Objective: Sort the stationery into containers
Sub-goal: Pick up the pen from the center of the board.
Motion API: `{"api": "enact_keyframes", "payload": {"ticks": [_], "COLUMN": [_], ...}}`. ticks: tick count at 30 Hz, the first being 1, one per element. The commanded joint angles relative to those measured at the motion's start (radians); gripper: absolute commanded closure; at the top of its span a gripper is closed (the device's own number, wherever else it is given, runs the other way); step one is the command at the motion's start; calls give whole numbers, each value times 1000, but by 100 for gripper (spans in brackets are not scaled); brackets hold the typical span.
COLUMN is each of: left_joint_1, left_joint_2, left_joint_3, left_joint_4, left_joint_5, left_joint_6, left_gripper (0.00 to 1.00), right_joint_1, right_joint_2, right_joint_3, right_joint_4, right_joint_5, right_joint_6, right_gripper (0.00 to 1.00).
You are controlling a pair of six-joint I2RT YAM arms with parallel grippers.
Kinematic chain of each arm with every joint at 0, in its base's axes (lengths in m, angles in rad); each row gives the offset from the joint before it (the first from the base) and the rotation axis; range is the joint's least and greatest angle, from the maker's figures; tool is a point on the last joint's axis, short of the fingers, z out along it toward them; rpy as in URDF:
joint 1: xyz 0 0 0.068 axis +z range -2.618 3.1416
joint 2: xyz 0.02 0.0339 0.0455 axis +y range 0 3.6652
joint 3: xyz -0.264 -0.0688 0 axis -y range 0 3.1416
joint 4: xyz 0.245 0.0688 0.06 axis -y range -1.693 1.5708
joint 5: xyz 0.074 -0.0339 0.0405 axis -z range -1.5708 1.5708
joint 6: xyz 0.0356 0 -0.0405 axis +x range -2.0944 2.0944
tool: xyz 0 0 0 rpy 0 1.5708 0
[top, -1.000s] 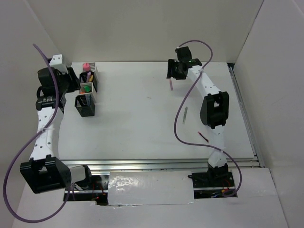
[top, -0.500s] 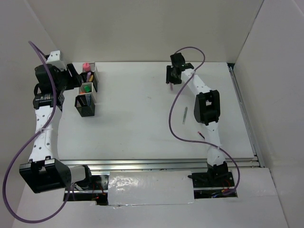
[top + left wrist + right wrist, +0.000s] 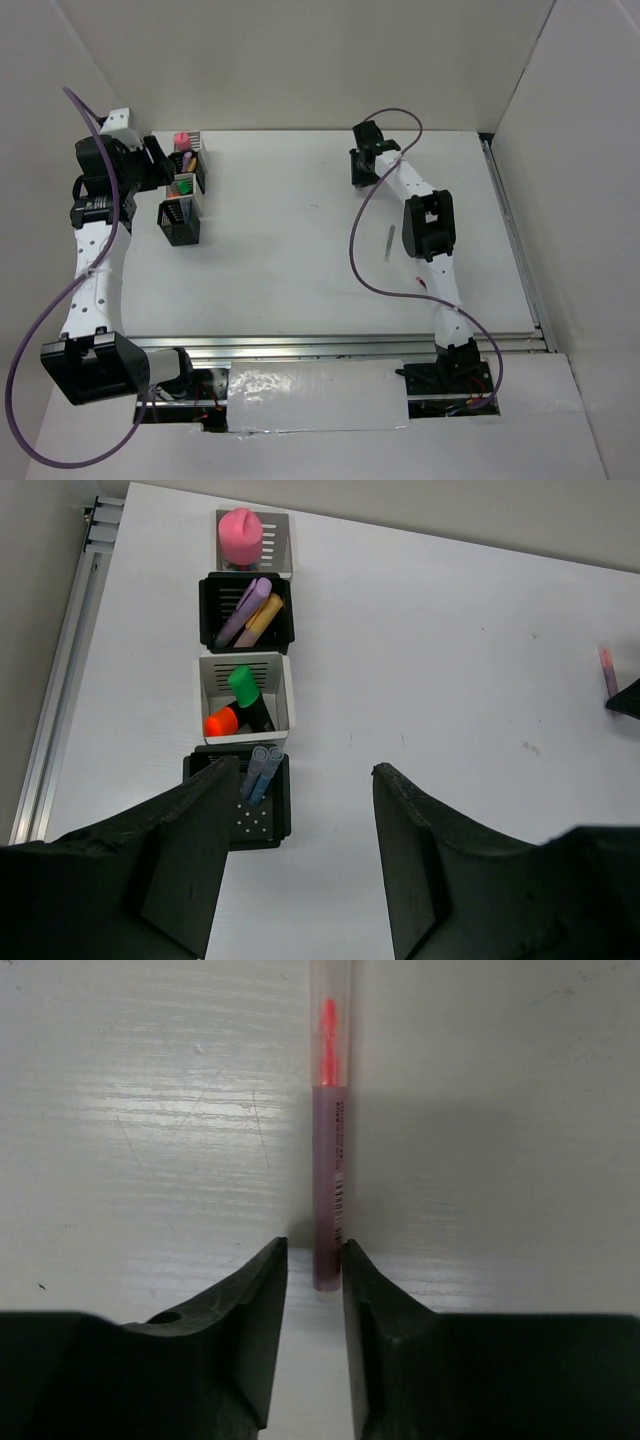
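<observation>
From above, the left gripper (image 3: 152, 160) sits just beside a row of four cups (image 3: 180, 235) at the far left of the table (image 3: 280, 270). The right gripper (image 3: 362, 172) is at the far middle. A grey pen (image 3: 390, 243) lies near the right arm, and a red pen (image 3: 425, 287) lies closer in, partly hidden by it.

In the left wrist view the jaws are spread wide, holding nothing. The farthest cup holds a pink marker (image 3: 241, 532). The next holds a purple marker (image 3: 243, 608) and a highlighter (image 3: 263, 619). The third holds a green-capped marker (image 3: 243, 687) and an orange-capped marker (image 3: 221, 723). The nearest holds two blue pens (image 3: 259, 770).

In the right wrist view the jaws are closing on the near end of a pink pen (image 3: 329, 1140), which points away over the table.
</observation>
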State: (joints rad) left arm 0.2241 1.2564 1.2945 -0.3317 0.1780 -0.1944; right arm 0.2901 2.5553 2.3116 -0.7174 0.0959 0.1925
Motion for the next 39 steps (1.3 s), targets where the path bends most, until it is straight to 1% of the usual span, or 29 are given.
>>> {"api": "enact_keyframes", "payload": {"ticks": [1,2,7,11,15,20,21,23,24,25,26,31,33,36,37,39], "left_joint_1": [1,1,6,14,15,20,20,21,23,23,24,32,40,55,66,70], "left_joint_2": [3,6,18,23,18,12,11,11,6,6,5,-2,-8,-22,-25,-38], "left_joint_3": [43,48,63,71,71,78,80,83,84,83,83,68,58,40,28,17], "left_joint_4": [20,17,7,0,-4,-12,-13,-17,-17,-17,-17,-12,-10,-3,3,16], "left_joint_5": [23,21,23,28,29,35,38,38,38,41,41,55,75,152,194,227], "left_joint_6": [-30,-33,-33,-30,-27,-28,-28,-27,-28,-27,-30,-37,-36,-28,-33,-42], "left_gripper": [33,33,32,32,32,32,32,32,32,32,32,32,32,29,28,28], "right_joint_1": [7,9,9,17,34,35,35,35,37,35,37,46,70,115,147,173], "right_joint_2": [5,0,-3,2,8,10,11,10,10,10,10,5,-21,-107,-127,-164], "right_joint_3": [25,20,6,8,8,11,11,9,9,9,9,17,-9,-112,-150,-159], "right_joint_4": [13,15,26,19,15,-1,-1,-1,-1,-1,-2,-28,-22,42,50,43], "right_joint_5": [24,27,34,42,67,51,50,44,44,44,41,10,-10,13,13,13], "right_joint_6": [-13,-13,-13,-24,-33,-28,-30,-33,-33,-33,-33,-50,-70,-99,-105,-94], "right_gripper": [66,70,71,75,72,76,80,83,88,92,100,100,100,100,100,100]}}
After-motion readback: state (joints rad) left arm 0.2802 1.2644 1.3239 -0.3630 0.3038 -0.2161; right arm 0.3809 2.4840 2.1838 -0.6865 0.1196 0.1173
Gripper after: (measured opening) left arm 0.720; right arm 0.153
